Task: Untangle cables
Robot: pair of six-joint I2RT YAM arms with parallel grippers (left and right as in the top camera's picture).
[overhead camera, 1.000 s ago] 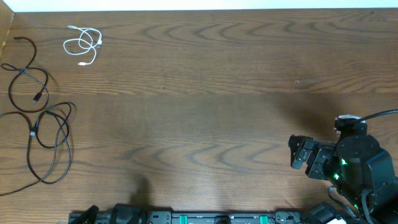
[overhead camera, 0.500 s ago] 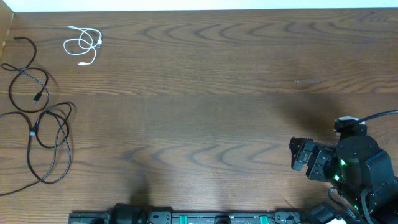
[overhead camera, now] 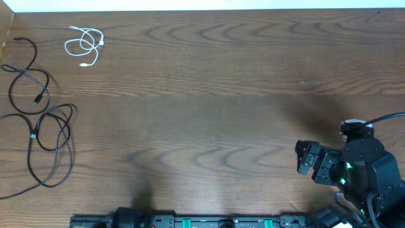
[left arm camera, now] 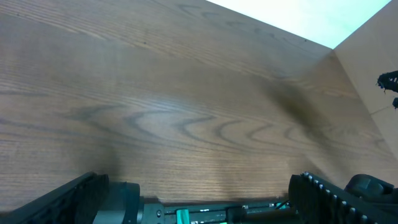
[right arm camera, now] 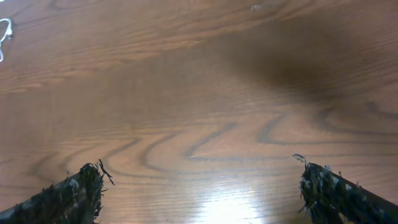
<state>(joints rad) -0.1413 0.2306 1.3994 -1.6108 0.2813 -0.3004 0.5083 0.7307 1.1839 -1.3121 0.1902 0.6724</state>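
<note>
The three cables lie at the table's far left in the overhead view. A short white cable (overhead camera: 84,45) is coiled at the top left, and a bit of it shows in the right wrist view (right arm camera: 4,31). A black cable (overhead camera: 28,81) loops below it. A longer black cable (overhead camera: 52,147) lies in big loops near the left edge. My right gripper (overhead camera: 305,157) is open and empty at the lower right, far from the cables; its fingers (right arm camera: 199,169) are wide apart over bare wood. My left gripper (left arm camera: 199,182) is open and empty near the front edge.
The robot's base rail (overhead camera: 202,221) runs along the front edge. A thick black arm wire (overhead camera: 386,118) leads off to the right. A raised wooden wall (overhead camera: 6,31) borders the table at the far left.
The right arm has drifted very slightly toward the front right. The cables have not moved.
</note>
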